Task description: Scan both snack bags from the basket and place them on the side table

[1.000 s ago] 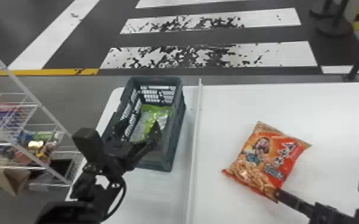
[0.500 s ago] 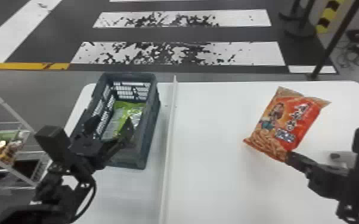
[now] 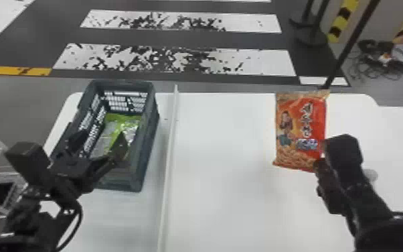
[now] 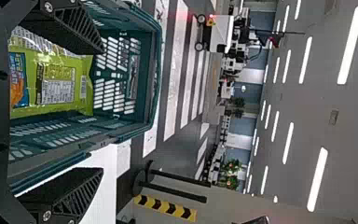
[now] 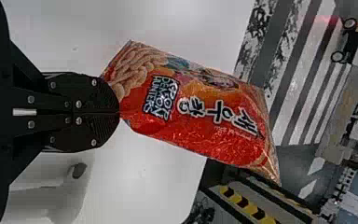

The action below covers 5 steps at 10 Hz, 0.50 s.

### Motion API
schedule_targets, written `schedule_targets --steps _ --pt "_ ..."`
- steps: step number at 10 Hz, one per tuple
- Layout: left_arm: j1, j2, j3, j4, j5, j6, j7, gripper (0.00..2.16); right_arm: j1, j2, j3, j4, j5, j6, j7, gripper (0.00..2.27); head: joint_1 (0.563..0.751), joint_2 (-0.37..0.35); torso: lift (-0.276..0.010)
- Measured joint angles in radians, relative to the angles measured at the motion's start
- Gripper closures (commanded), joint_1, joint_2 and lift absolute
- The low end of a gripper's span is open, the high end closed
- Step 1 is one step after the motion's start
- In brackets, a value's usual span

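Slanting in from the lower right, my right tool [image 3: 318,163] clenches the orange snack bag [image 3: 299,129] by its corner over the counter [image 3: 224,201], farther from the divider [image 3: 169,161] and straighter than before. My left tool [image 3: 99,144] waits, fingers spread, by the basket [image 3: 149,134] holding the green bag [image 3: 118,119].

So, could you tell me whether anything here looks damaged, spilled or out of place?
Past the table, the white stripes look patchy, broken up by black, and cables lie in a tangle. I see no spill.
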Motion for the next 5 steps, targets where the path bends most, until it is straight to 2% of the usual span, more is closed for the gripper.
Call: schedule_targets --steps 2,3,5 --pt "-0.002 0.0 0.0 0.002 0.003 0.0 0.0 0.1 -0.001 -0.089 0.199 0.096 0.334 0.03 -0.074 2.26 0.695 -0.02 -0.075" --pt "-0.002 0.001 0.0 0.004 0.003 0.0 0.0 0.1 -0.005 -0.122 0.283 0.149 0.466 0.071 -0.095 2.26 0.695 -0.022 -0.075" --pt "-0.004 0.003 0.0 0.008 0.004 0.0 0.0 0.1 -0.007 -0.165 0.395 0.209 0.607 0.135 -0.086 2.26 0.695 -0.012 -0.075"
